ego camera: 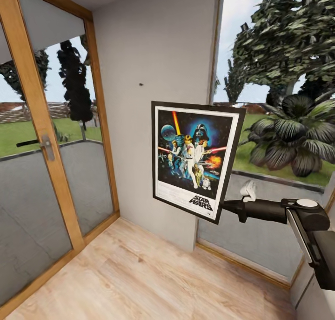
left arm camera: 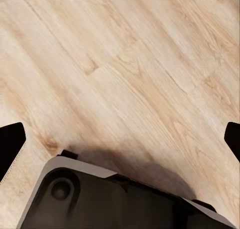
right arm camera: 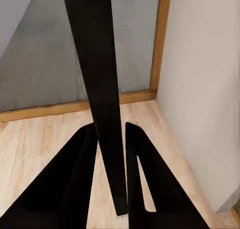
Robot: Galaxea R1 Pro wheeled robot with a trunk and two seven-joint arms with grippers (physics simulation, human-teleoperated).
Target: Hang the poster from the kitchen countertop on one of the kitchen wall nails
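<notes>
Head view is showing the right pincer [ego camera: 222, 207] clamping the poster [ego camera: 195, 159] by its lower right corner, out in the air in front of the pale wall [ego camera: 153, 54]. That grip is keeping the top edge free, probably so it can be hooked over the nail [ego camera: 141, 84], which is sitting higher up and a bit left of the frame. So the poster is needing a lift and a push toward the wall, I'd say. Right wrist view has both fingers [right arm camera: 137, 179] squeezing the frame edge-on. Left pincer [left arm camera: 120, 139] is hanging over the wood floor [left arm camera: 150, 64], jaws wide apart, holding nothing.
</notes>
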